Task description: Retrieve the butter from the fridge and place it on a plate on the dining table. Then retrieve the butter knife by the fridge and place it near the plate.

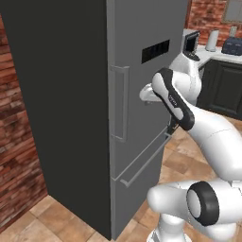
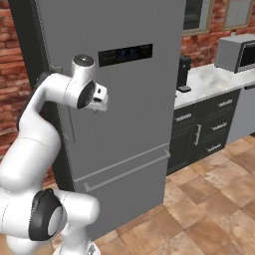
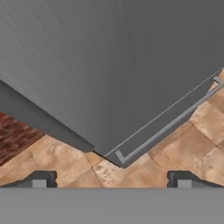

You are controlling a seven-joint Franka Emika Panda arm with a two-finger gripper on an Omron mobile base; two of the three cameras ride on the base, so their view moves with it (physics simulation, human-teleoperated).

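Observation:
The tall grey fridge (image 1: pixel 137 118) (image 2: pixel 134 114) stands shut right in front of me, with a black panel (image 2: pixel 124 54) on its door and a slim vertical handle (image 1: pixel 120 104). My gripper (image 3: pixel 113 181) hangs close to the door face and points down along it, open, with nothing between its fingertips (image 3: pixel 43 179). Below it I see the fridge's (image 3: pixel 109 65) bottom drawer handle (image 3: pixel 166 127) and the tiled floor. In the right base view my hand (image 2: pixel 98 102) sits below the left end of the panel. The butter, plate, dining table and butter knife are out of view.
A marble counter (image 2: pixel 209 79) on dark cabinets runs right of the fridge, carrying a coffee machine (image 2: pixel 183 74) and a microwave (image 2: pixel 236 52). A brick wall (image 1: pixel 19 142) closes the fridge's left side. Open tiled floor (image 2: pixel 199 209) lies to the right.

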